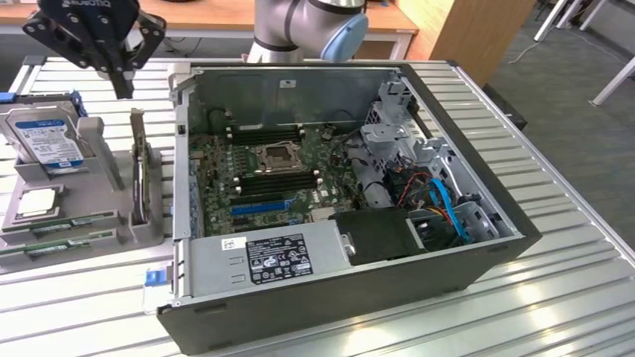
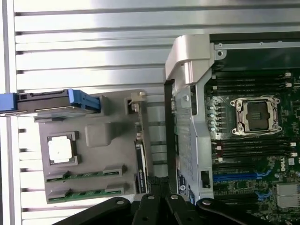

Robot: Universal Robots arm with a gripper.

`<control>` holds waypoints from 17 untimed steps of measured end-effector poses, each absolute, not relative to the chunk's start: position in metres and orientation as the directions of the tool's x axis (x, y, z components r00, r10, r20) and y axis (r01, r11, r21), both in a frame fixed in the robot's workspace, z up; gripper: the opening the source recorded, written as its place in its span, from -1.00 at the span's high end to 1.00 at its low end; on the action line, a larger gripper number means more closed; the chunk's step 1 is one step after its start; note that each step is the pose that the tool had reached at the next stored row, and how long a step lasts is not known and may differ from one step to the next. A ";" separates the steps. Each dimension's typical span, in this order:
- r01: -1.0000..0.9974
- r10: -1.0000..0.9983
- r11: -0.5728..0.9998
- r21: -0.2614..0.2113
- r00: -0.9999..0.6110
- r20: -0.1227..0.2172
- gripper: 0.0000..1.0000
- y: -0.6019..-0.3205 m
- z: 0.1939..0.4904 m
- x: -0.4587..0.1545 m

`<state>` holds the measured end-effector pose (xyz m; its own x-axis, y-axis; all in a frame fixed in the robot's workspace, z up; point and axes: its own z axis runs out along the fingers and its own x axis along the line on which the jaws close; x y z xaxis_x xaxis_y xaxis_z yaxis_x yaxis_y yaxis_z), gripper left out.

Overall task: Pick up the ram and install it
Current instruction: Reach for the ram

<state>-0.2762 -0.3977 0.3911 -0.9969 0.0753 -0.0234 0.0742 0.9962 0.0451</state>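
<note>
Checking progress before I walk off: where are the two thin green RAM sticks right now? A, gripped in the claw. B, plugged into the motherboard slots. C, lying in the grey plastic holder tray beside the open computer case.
C: both thin green RAM sticks lie flat in slots of the grey plastic holder tray, and the claw hangs over that tray holding nothing.

Open room above ram (image 2: 86, 175), processor (image 2: 60, 150) adjacent
</note>
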 end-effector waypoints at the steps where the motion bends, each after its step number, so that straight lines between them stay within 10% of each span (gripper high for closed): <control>1: 0.074 0.075 0.996 0.045 -0.997 -0.023 0.80 -0.398 0.391 -0.280; 17: 0.074 0.075 0.996 0.045 -0.997 -0.023 0.80 -0.397 0.390 -0.338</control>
